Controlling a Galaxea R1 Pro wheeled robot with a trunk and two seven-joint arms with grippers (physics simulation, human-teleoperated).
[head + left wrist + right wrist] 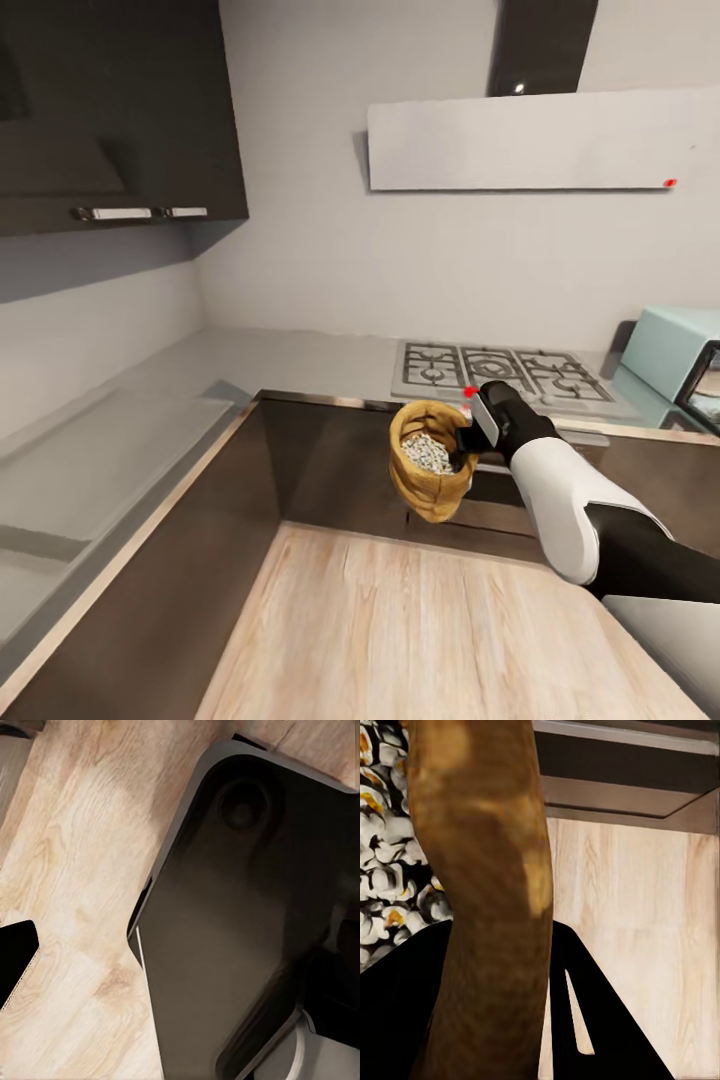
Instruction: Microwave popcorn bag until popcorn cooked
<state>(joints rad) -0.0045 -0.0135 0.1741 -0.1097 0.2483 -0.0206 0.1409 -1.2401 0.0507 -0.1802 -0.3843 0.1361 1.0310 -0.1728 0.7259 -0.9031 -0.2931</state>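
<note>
Right gripper clamped on popcorn bag

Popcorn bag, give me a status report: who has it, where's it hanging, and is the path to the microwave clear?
Right gripper shut on popcorn bag, held above floor before hob. Popcorn inside. Microwave far right on countertop. Nothing between.

I can make out my right gripper's fingertips; they're on either side of the popcorn bag rim. The microwave is cut off at the head view's right edge, only its near corner visible. On the left wrist camera a dark robot panel blocks most of the floor.
</note>
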